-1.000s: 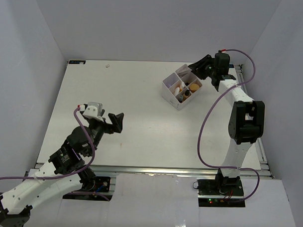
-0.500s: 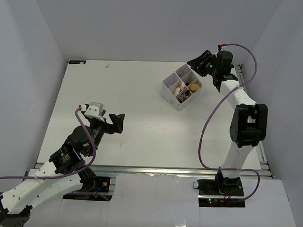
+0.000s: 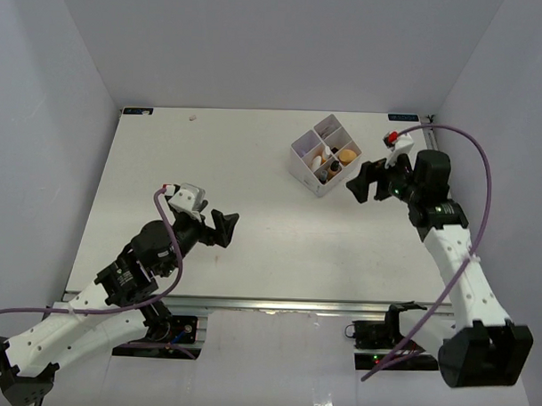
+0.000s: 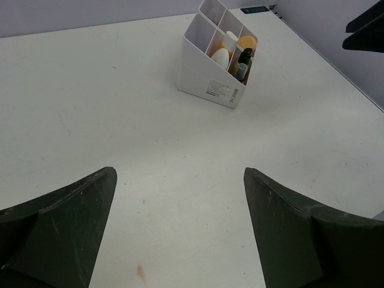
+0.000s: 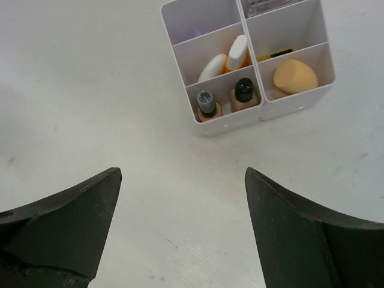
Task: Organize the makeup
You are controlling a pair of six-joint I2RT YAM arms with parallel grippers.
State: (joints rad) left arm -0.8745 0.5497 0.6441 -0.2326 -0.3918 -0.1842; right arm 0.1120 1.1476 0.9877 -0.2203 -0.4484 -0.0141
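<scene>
The makeup stands inside the white box (image 3: 324,154). In the right wrist view I see a tan sponge (image 5: 294,76), a white sponge (image 5: 213,67), an orange tube with a white cap (image 5: 238,53) and two small beige bottles with dark caps (image 5: 206,103) (image 5: 243,90). My right gripper (image 3: 361,181) (image 5: 183,174) hangs open and empty just near-right of the box. My left gripper (image 3: 224,228) (image 4: 180,174) is open and empty over bare table, far to the near left of the box (image 4: 210,78).
The white table (image 3: 210,165) is walled in at the back and on both sides. The box's far-left compartment (image 5: 201,21) holds a small purple item. A small white speck (image 3: 193,116) lies near the back edge. The right gripper's fingers (image 4: 363,27) show at the left wrist view's top right.
The right arm has drawn back from above the box's far side to its near right, and its jaws have spread wide. The left gripper has shifted slightly right and nearer.
</scene>
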